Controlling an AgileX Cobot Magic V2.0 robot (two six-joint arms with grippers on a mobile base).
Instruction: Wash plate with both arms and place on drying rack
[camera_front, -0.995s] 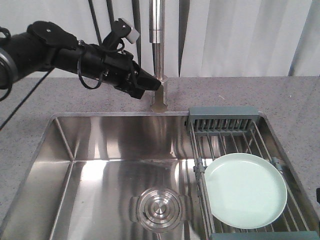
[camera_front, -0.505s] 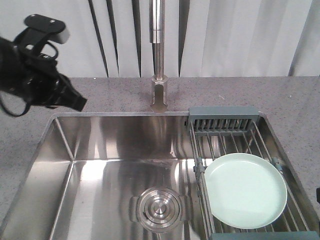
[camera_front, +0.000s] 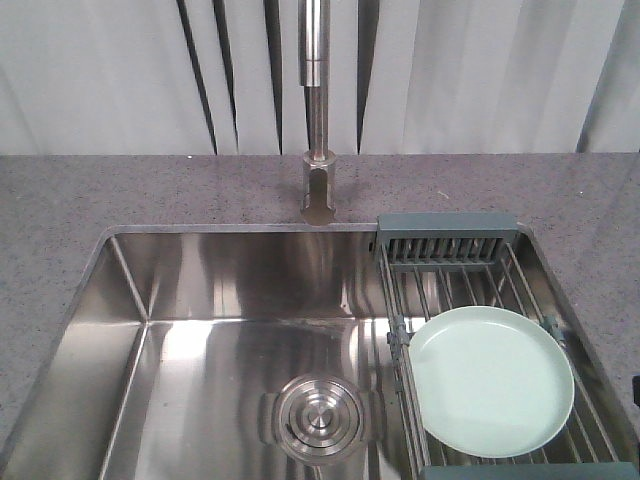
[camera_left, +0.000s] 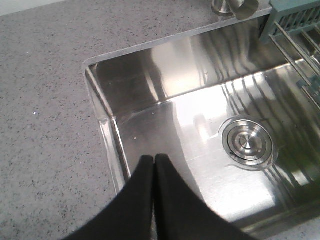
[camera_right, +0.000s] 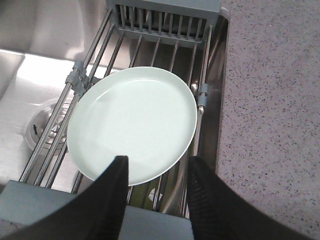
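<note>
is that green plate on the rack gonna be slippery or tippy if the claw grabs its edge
Probably slippery: the plate looks smooth and glossy, with only a low rim to pinch. It looks rigid, so it should not flex. Lying flat on the drying rack rods, it seems stable now, but gripped at one edge it would likely tilt.

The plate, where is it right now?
In the front view the plate lies flat on the drying rack across the right end of the sink, right of the drain; the right tool is open with its fingers out of that view.
</note>
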